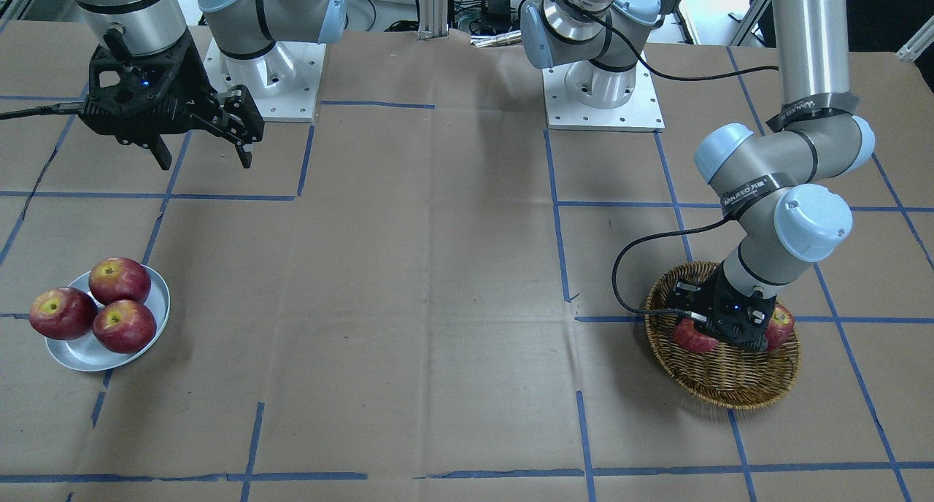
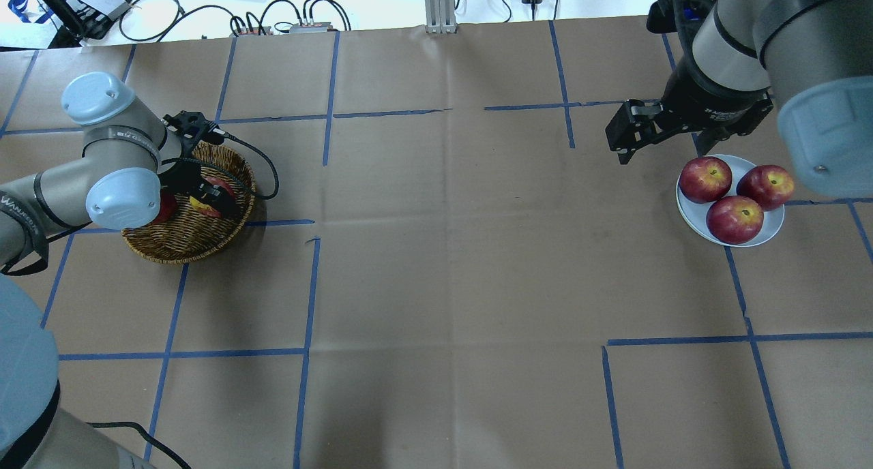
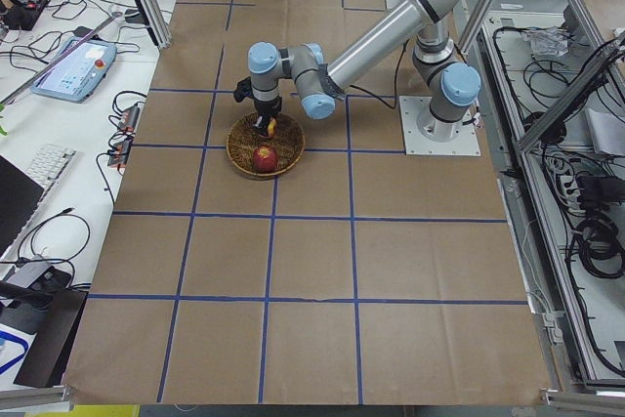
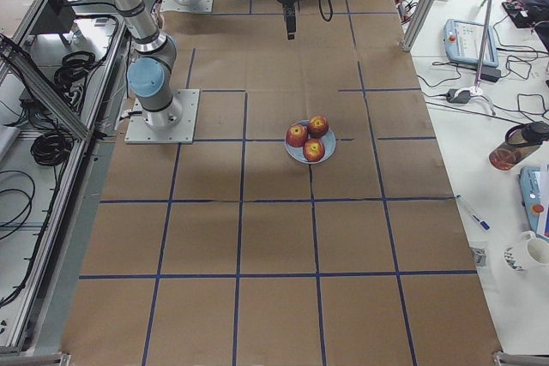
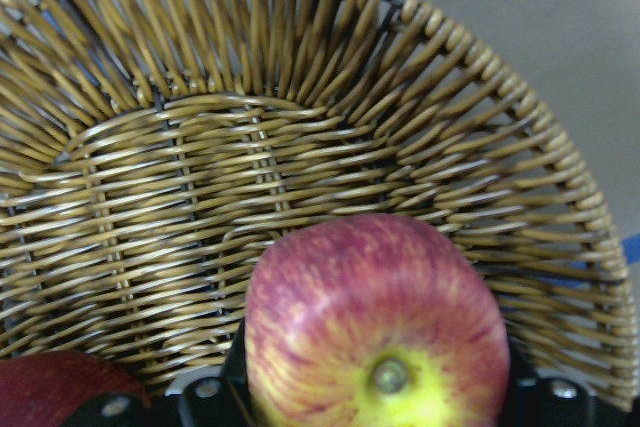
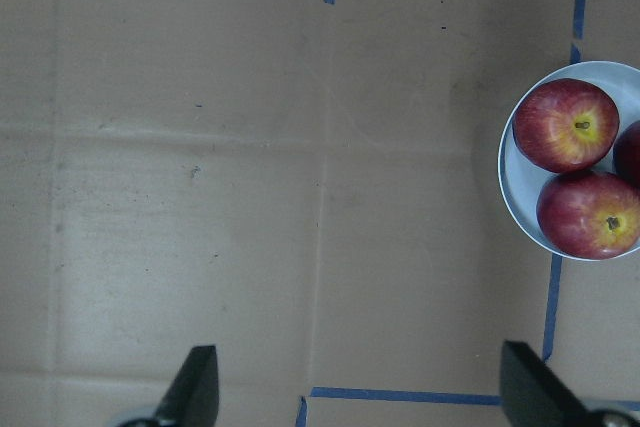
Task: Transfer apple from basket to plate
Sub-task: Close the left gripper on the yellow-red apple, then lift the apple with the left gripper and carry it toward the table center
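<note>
The apple [image 5: 378, 332] lies in the basket [image 2: 194, 251], stem dimple up in the left wrist view, with woven wall behind it from 9 round to 3 o'clock. The left gripper [image 2: 208, 203] reaches down into the basket and its jaws are drawn in to the apple's width, a black finger [image 5: 232, 382] touching it at 9 o'clock and the other touching at 3 o'clock; whether the apple is off the weave I cannot tell. A darker apple [image 5: 50, 392] lies in the basket at 8 o'clock from it. Overhead, the basket is toward 9 o'clock on the table [image 2: 436, 251], which is brown paper crossed with blue tape. The plate [image 2: 689, 213] is well apart from it, toward 3 o'clock, and carries three dark apples [image 2: 734, 219] bunched together. The right gripper [image 1: 203, 155] hangs above the bare table at 10 o'clock from the plate, jaws spread wide and nothing between them.
</note>
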Available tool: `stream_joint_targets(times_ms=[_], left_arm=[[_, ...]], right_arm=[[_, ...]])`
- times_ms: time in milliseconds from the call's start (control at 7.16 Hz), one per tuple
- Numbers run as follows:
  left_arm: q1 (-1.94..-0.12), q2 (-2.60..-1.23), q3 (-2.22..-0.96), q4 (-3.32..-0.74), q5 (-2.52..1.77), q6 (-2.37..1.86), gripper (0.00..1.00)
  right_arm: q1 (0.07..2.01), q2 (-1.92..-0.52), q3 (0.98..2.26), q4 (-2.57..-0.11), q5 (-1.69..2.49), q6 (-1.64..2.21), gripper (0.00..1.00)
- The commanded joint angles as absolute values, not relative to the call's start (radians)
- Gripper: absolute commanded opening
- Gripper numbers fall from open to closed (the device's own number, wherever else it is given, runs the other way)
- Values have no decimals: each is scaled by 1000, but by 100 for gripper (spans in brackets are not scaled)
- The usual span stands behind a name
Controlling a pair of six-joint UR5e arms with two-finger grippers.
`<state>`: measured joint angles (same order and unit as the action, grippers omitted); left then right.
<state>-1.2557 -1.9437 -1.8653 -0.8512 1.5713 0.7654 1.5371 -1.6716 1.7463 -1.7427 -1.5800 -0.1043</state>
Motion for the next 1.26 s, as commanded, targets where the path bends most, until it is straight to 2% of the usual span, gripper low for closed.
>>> stream_joint_targets(times_ms=[0, 140, 419, 699, 1118], left_arm=[[-1307, -1834, -1787, -1024, 1572, 658, 56], [-1389, -1794, -1761, -1090, 1574, 524, 56], [-1576, -1813, -1746, -1091, 1571, 254, 59], [-1746, -1937, -1689, -1077, 1575, 73, 59], [-1940, -2159, -1470, -1074, 1585, -61, 59]], right_arm=[[1537, -1672, 1747, -1743, -1580, -104, 100], [1537, -1671, 1747, -1743, -1580, -104, 100], [1537, -1674, 1747, -1743, -1580, -104, 100], [1537, -1675, 1747, -1743, -1580, -104, 100], [1537, -1674, 1747, -1743, -1580, -104, 100]])
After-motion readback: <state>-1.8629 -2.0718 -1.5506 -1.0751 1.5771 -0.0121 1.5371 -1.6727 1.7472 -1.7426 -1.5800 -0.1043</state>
